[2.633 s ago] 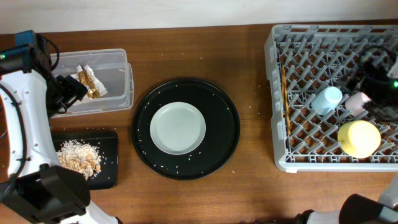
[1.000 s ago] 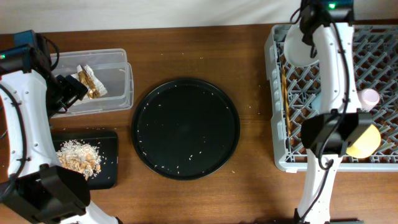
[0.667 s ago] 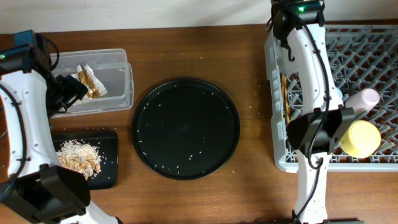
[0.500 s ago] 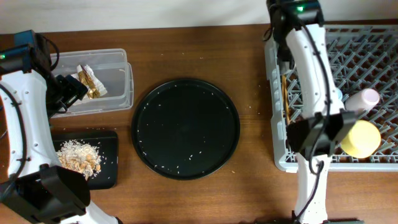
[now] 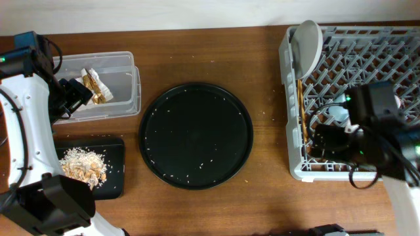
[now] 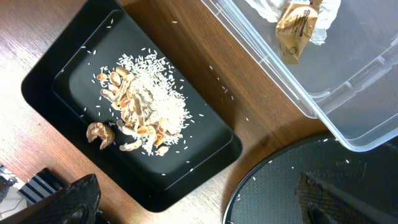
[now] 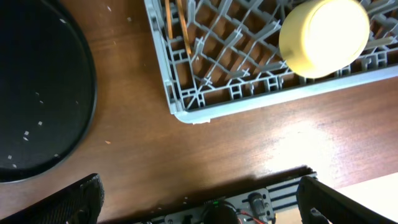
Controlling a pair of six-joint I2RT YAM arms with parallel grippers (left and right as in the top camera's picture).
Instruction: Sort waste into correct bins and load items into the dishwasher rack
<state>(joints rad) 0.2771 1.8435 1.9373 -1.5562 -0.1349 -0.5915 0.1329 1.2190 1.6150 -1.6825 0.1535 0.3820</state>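
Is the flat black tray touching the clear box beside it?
Apart. The left wrist view shows a strip of bare table between the black tray and the clear box.

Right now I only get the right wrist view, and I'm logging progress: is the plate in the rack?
Observer: Yes. Overhead, the plate stands on edge at the top left corner of the rack.
Operator: And the wrappers?
Observer: The wrappers lie in the clear box.
Operator: Food scraps?
Observer: The scraps sit piled in the black tray.
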